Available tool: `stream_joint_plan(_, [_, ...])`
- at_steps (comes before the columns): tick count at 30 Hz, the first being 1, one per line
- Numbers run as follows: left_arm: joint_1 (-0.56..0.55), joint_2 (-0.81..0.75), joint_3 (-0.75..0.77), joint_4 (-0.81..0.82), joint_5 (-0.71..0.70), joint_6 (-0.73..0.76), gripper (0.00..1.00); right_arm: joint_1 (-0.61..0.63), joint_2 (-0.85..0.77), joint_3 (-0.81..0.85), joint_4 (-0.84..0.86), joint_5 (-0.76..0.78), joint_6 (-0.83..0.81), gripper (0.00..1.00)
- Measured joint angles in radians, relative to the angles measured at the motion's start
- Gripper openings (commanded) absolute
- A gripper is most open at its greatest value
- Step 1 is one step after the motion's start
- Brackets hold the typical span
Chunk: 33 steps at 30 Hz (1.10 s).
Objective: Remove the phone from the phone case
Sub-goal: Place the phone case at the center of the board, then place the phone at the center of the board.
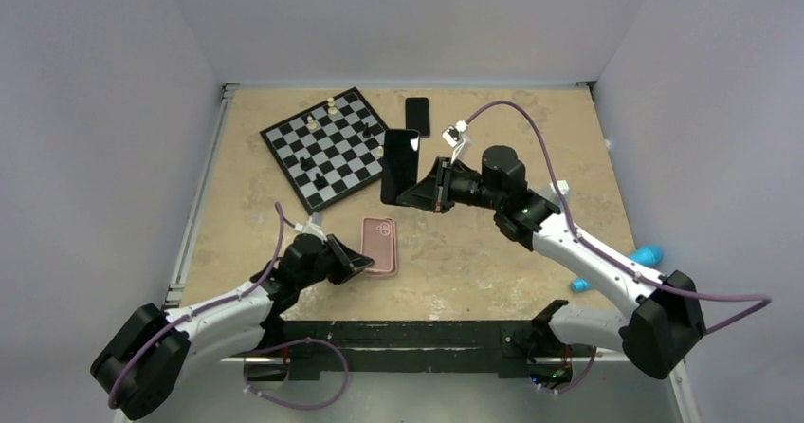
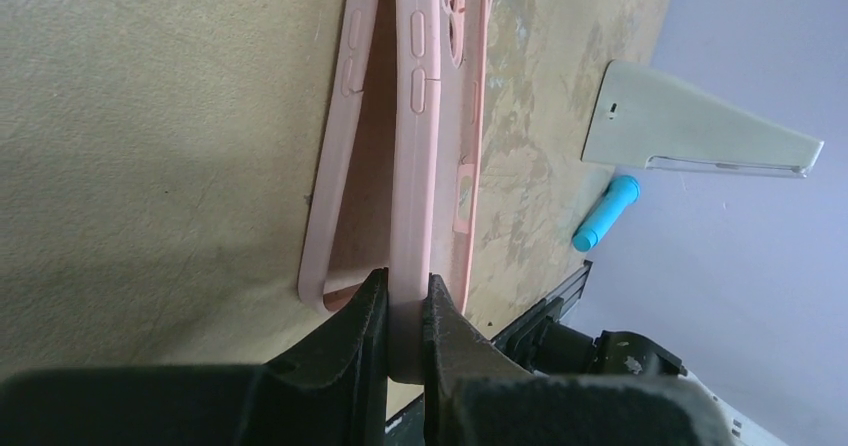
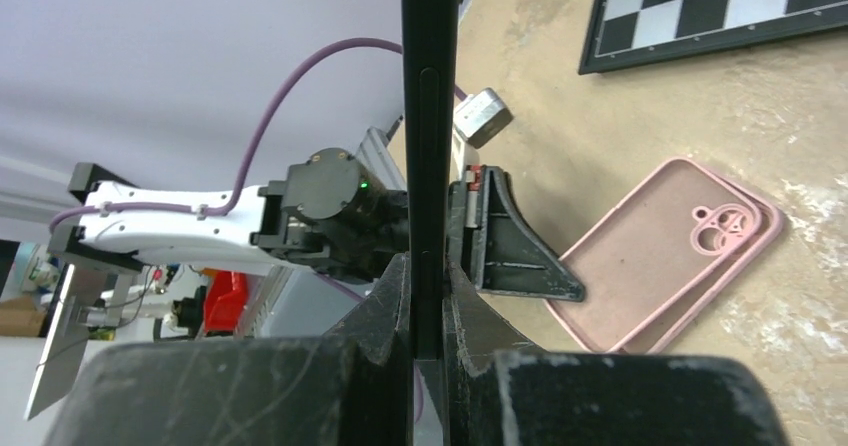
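Two pieces now sit apart: the black phone (image 1: 399, 165) is out of its case and held roughly flat above the table (image 1: 493, 252), at mid-depth and a little left of centre. The pink phone case (image 1: 379, 245) is nearer and just left of it. The case is empty, with its hollow side up and the camera cut-out showing.

Just left of the phone, with its near-right corner close by, is a chessboard (image 1: 327, 148) carrying a few pieces. A second dark phone (image 1: 417, 116) lies flat just beyond it, toward the far wall. A blue marker (image 1: 648, 253) lies well off at the right edge. Nothing lies between the phone and the case.

The right gripper (image 3: 427, 276) comes in from the right, its fingers (image 3: 390, 301) pressed together on the phone's near end, one on each flat face. The rest of the phone stands clear of them.

The left gripper (image 2: 406, 296) reaches from the near left, its fingers pinched on the case's rim at the near-left side — the case wall sits between them, and the far end rests on the table.
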Motion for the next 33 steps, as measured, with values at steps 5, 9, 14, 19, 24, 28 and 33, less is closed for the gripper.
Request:
stream_joint_plan(5, [0.0,0.025,0.02,-0.048,0.006,-0.007,0.42,-0.071,0.108,0.029,-0.027,-0.018,-0.033,0.0])
stream_joint_plan(9, [0.0,0.052,0.027,-0.05,0.025,-0.011,0.52,-0.123,0.218,0.149,-0.163,0.066,-0.141,0.0])
stream_joint_plan(14, [0.0,0.067,0.047,-0.048,0.055,-0.003,0.71,-0.198,0.339,0.305,-0.272,0.146,-0.265,0.0])
stream_joint_plan(19, [0.0,0.065,0.1,-0.104,0.076,0.029,1.0,-0.284,0.513,0.441,-0.34,0.176,-0.367,0.0])
stream_joint_plan(24, [0.0,0.018,0.159,-0.266,0.064,0.082,1.0,-0.323,0.749,0.651,-0.469,0.243,-0.467,0.0])
stream_joint_plan(28, [0.0,-0.021,0.195,-0.397,0.043,0.134,1.0,-0.338,0.938,0.854,-0.553,0.298,-0.525,0.0])
stream_joint_plan(33, [0.0,-0.056,0.21,-0.502,0.031,0.194,1.0,-0.36,1.101,1.03,-0.643,0.303,-0.553,0.0])
